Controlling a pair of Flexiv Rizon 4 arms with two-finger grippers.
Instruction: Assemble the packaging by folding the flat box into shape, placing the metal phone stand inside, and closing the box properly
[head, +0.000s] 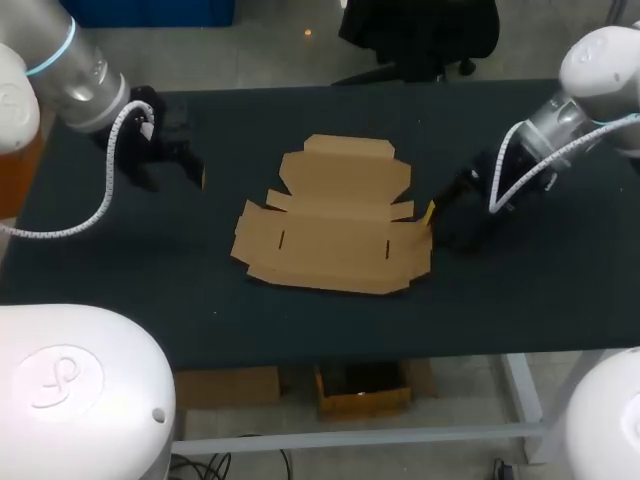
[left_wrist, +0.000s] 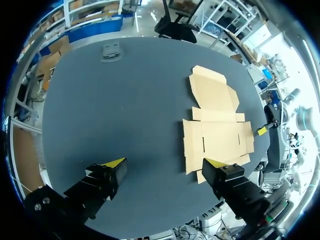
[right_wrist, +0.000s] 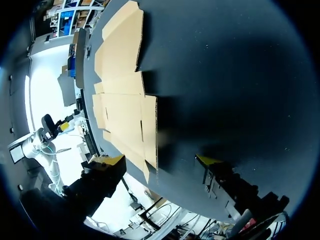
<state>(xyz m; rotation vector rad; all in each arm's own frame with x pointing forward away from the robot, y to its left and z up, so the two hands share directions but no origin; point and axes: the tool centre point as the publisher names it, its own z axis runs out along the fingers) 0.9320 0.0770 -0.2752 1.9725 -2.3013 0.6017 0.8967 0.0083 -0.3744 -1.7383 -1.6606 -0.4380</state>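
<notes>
From above, the flat cardboard box (head: 335, 215) lies unfolded in the middle of the dark table (head: 300, 120), all its flaps spread out. The left claw (head: 172, 175) hangs over the table on the left, well apart from the box, one yellow tip showing. The right claw (head: 436, 222) sits low at the box's right edge, a yellow tip just beside the nearest flap. Whether it touches the cardboard cannot be told from up here. Over to the left wrist camera: the left claw (left_wrist: 165, 165) is wide open, with mostly bare tabletop between its two yellow tips. The box (left_wrist: 215, 125) lies ahead and off to one side, its nearest corner close to one finger (left_wrist: 222, 175). Beyond the box, the other arm's yellow tip (left_wrist: 261, 131) pokes in at the cardboard's far edge. A small grey object (left_wrist: 111, 51) rests near the far edge of the table, well away from the box — too small to make out. Now the right wrist camera: the right claw (right_wrist: 160, 161) is spread open too, gripping nothing. The box (right_wrist: 125, 110) stretches away ahead of it, flat on the table, and its near edge reaches in between the fingers, closer to one yellow tip (right_wrist: 114, 160) than the other.
</notes>
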